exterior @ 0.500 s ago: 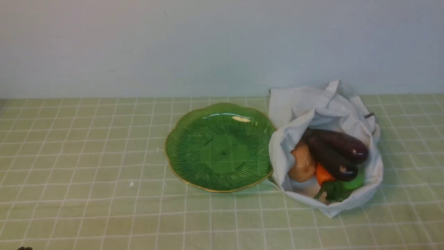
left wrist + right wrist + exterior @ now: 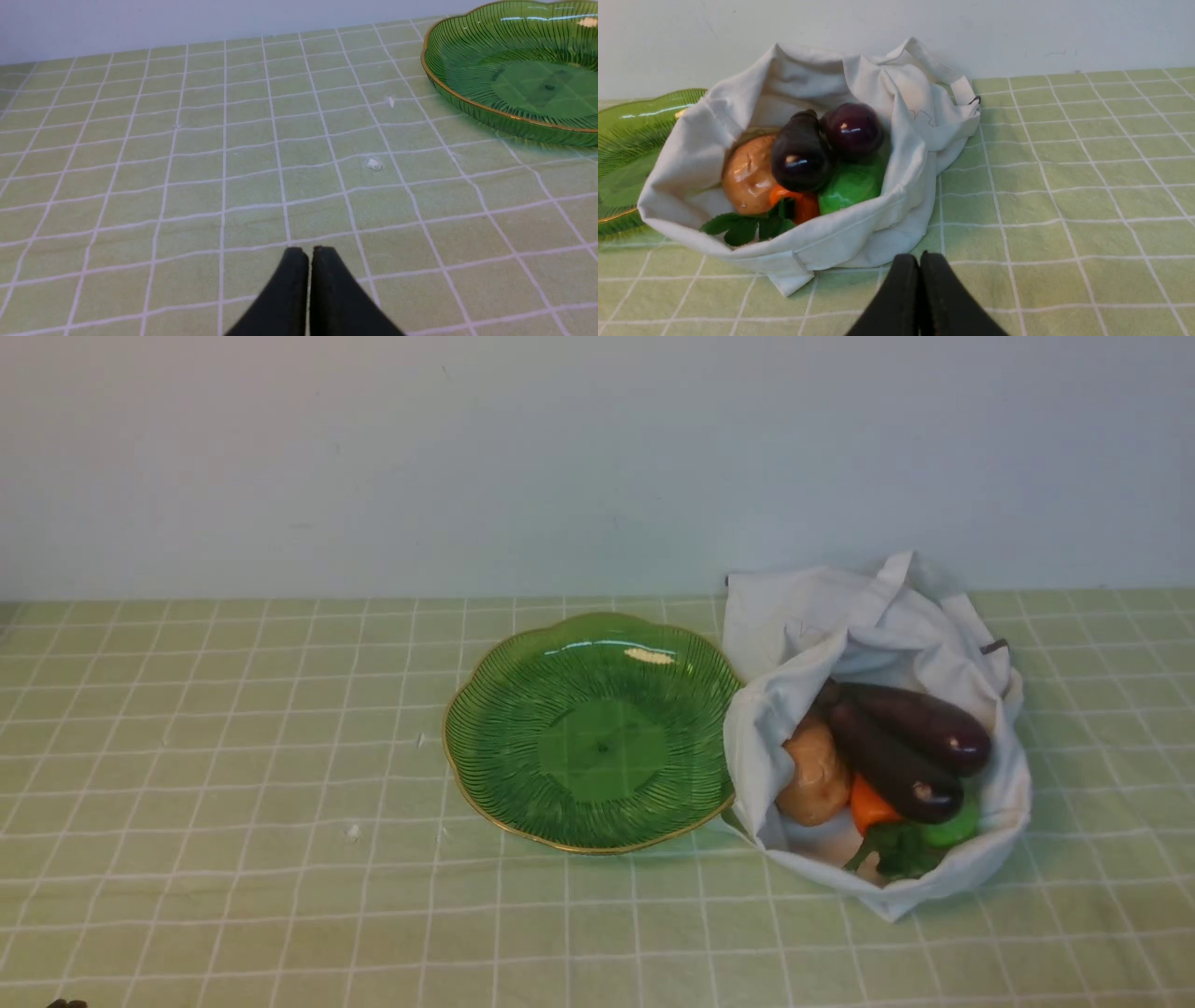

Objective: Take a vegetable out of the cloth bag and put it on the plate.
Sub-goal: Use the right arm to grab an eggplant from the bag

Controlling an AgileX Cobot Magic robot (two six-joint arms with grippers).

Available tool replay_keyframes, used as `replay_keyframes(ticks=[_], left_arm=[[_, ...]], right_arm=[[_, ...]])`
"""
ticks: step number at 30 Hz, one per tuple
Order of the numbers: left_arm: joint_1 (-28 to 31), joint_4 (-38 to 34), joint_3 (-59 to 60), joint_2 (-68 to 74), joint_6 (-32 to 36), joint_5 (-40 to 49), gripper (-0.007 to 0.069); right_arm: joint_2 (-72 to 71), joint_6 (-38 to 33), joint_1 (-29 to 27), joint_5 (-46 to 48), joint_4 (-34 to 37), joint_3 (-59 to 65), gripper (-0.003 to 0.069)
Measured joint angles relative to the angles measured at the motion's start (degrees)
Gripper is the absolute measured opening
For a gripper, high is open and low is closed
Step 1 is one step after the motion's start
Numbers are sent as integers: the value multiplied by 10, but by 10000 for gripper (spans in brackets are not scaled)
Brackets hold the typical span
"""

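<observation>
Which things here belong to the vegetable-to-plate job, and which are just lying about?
Job: cloth bag, green plate, eggplants, potato, orange vegetable, green vegetable, leafy greens.
Lying about: white scraps on the tablecloth.

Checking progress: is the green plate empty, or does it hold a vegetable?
Empty. The green plate shows only bare ribbed glass; the eggplants and potato lie inside the cloth bag.

No text, label, brand or number can be read anywhere. The bag point(image 2: 859, 238) carries one faint dark scribble point(image 2: 923, 117) on its cloth, on the fold far from the right end effector, too small to read.
</observation>
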Motion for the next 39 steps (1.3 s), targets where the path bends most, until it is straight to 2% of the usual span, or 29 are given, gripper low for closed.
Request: replay_keyframes(ticks=[29, 31, 32, 34, 35, 39], left_arm=[[0, 0, 0, 0, 0, 0, -5], [0, 0, 0, 0, 0, 0, -5], [0, 0, 0, 0, 0, 0, -5], [0, 0, 0, 0, 0, 0, -5], [0, 0, 0, 0, 0, 0, -5], [0, 0, 0, 0, 0, 0, -5]], right_arm=[[0, 3, 0, -1, 1, 0, -15], [0, 30, 0, -8, 40, 1, -15], [0, 68, 0, -23, 106, 4, -15], [0, 90, 0, -31, 148, 5, -15], [0, 115, 0, -37, 213, 6, -15], [0, 144, 0, -47, 318, 6, -15]])
